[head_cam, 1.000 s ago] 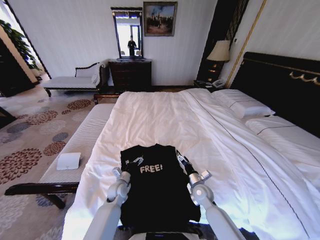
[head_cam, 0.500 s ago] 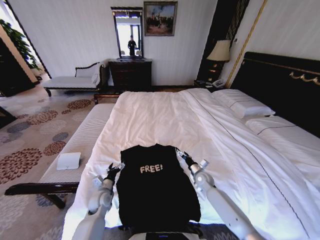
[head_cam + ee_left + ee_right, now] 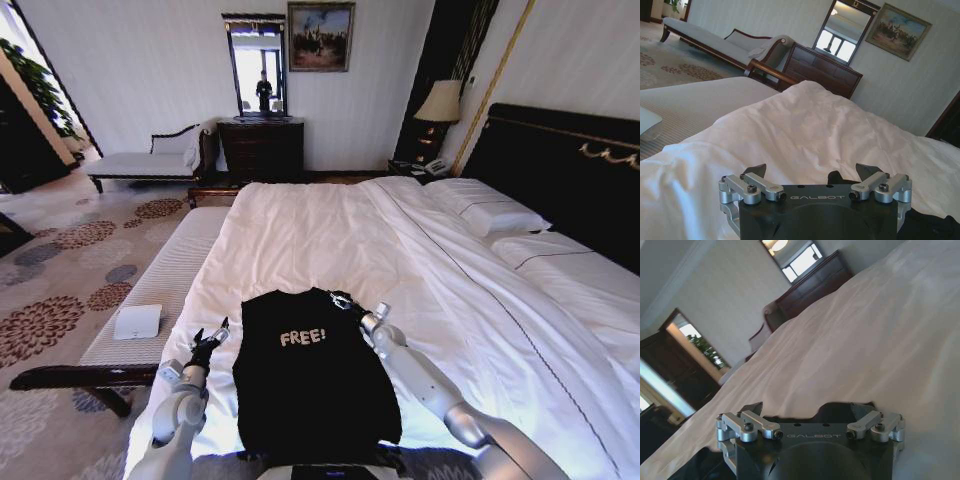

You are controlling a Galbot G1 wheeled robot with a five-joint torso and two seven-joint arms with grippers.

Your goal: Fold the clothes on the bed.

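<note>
T-shirt (image 3: 313, 375): black, short-sleeved, white "FREE!" lettering on the chest; lies flat on the near end of the bed, collar toward the far side, sleeves folded inward so the outline is a narrow panel.
Bed (image 3: 330, 225): very large, white duvet, white pillows (image 3: 485, 210) at the right, dark headboard (image 3: 560, 165) with gold trim.
Left gripper (image 3: 210, 340): over the white duvet just beside the shirt's left edge, apart from the cloth; fingers (image 3: 754, 170) spread wide, holding nothing.
Right gripper (image 3: 346, 300): at the shirt's upper right corner near the collar; fingers (image 3: 751, 407) spread wide, nothing between them, black cloth just ahead of them in the right wrist view.
Bench (image 3: 160, 290): pale, striped, dark wooden frame, along the bed's left side; carries a small white pad (image 3: 137, 321).
Room beyond: dark dresser (image 3: 261, 148) with mirror (image 3: 255, 65), framed painting (image 3: 319, 37), bedside lamp (image 3: 438, 103), patterned carpet (image 3: 60, 270).
</note>
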